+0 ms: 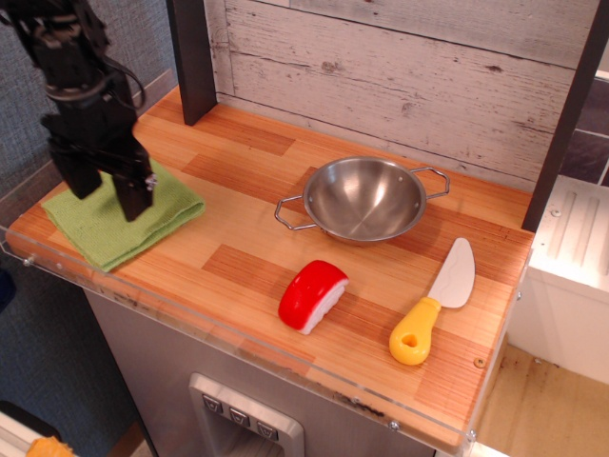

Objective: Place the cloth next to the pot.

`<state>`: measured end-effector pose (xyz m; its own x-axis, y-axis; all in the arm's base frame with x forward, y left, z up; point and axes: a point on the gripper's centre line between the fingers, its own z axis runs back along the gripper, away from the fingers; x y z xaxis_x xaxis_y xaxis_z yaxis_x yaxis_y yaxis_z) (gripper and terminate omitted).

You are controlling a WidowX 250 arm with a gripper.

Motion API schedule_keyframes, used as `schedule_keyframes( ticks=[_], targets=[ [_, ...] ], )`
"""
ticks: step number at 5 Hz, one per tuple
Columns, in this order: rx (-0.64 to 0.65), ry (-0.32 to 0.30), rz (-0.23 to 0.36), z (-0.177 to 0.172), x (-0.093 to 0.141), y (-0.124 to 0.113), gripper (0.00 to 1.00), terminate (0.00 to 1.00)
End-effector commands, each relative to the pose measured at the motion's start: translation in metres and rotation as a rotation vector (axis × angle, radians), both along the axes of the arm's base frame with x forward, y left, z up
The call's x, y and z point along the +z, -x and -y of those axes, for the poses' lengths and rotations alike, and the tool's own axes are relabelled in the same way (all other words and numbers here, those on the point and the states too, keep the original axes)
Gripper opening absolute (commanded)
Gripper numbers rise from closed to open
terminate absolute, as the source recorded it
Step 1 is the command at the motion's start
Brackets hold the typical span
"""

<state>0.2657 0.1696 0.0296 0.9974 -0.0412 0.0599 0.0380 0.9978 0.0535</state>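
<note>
The light-green folded cloth (124,225) lies flat at the left end of the wooden counter. My black gripper (107,195) hangs right over it, open, with one finger on each side of the cloth's middle, low above it or touching it. The arm hides part of the cloth. The shiny steel pot (363,198) with two wire loop handles stands near the middle back of the counter, well to the right of the cloth and apart from the gripper.
A red and white toy food piece (313,294) lies in front of the pot. A toy knife with a yellow handle (434,303) lies at the right. A dark post (192,57) stands behind the cloth. A clear rim (143,295) edges the counter's front.
</note>
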Motion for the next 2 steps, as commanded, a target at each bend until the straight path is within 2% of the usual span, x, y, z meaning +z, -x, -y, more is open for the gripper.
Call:
schedule_keyframes(
  ticks=[1,2],
  targets=[
    [-0.05,-0.049,0.001,-0.009,0.0,-0.022,1.0,0.0],
    [-0.094,-0.013,-0.039,0.01,-0.021,-0.026,1.0,0.0]
  ],
)
